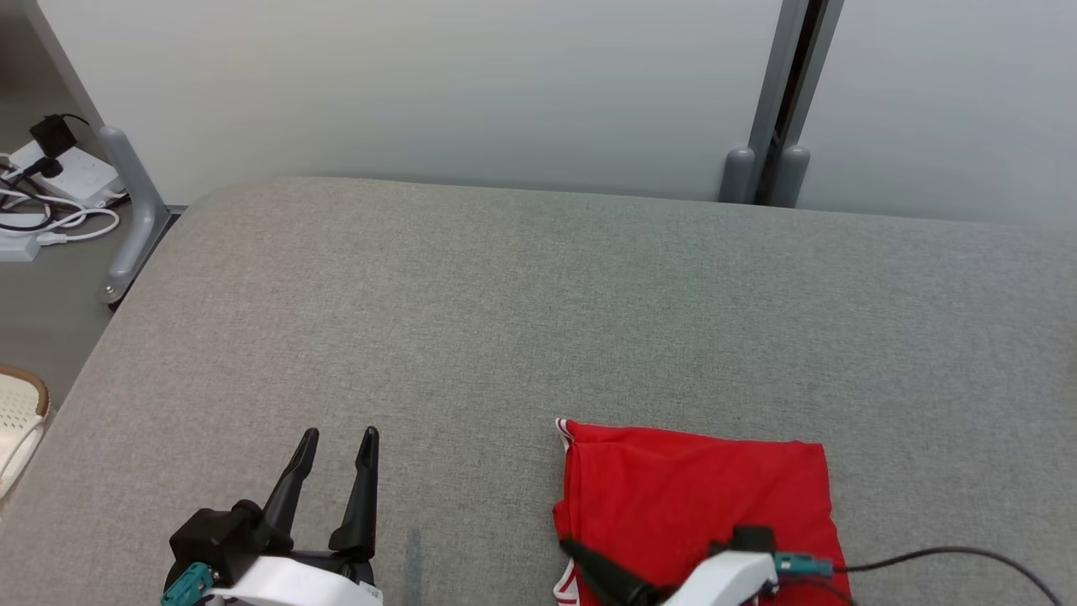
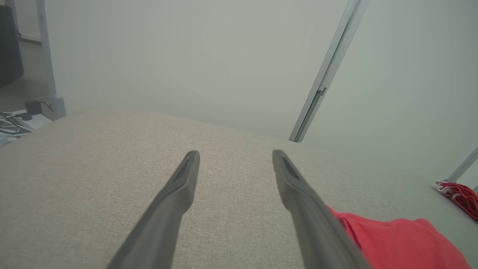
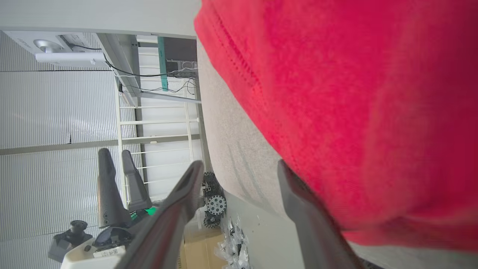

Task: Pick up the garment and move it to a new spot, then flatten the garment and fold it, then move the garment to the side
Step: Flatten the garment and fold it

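Open grey surface [image 1: 505, 320] beyond red garment [image 1: 690, 488]

Left gripper [image 2: 235, 155] with fingers [image 2: 179, 194] spread wide, nothing between them; pale woven surface [image 2: 93, 168] beneath and ahead of tips; red garment [image 2: 399, 239] flat on surface just right of right finger, near edge hidden behind it; red scrap with white trim [image 2: 459, 194] farther right, same garment or not unclear; slanted metal post [image 2: 325, 78] beyond right fingertip against pale wall; cables [image 2: 11, 125] far left of left finger.
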Controlling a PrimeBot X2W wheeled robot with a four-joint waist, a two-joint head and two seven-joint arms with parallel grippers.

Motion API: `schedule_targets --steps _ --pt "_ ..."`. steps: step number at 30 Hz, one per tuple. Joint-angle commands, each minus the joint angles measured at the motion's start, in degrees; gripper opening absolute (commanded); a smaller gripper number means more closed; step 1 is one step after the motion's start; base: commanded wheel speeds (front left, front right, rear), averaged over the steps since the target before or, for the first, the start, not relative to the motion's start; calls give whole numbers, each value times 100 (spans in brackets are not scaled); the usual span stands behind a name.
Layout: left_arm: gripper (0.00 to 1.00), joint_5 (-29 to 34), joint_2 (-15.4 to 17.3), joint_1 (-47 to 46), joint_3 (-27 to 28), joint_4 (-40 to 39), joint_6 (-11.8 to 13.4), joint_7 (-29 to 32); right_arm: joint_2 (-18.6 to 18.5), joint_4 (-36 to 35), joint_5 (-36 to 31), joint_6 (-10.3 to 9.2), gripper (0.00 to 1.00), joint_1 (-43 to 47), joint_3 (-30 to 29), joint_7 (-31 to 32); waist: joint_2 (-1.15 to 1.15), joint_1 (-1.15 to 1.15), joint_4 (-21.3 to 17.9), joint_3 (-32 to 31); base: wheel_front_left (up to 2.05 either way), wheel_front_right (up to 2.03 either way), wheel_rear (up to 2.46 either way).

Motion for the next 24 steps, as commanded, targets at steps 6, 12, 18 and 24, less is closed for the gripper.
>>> schedule_targets --steps 6,12,18,24 --pt "100 17 25 16 85 -65 -9 -18 -468 -669 -52 3 100 -291 -611 -288 0 0 -123 -53 0 0 0" --pt "100 -46 25 -4 88 -180 -9 -18 -1525 -802 -1176 3 100 -595 -1093 -1422 0 0 -311 -109 0 0 0" --pt "100 -59 28 -48 81 -283 -8 -19 -2177 -492 -3470 3 100 -686 -2087 -1761 0 0 -534 -101 0 0 0" --pt "100 -17 27 -85 110 -348 -9 -19 -1728 -1132 -6177 3 100 -2 -3665 -1758 0 0 -702 -49 0 0 0"
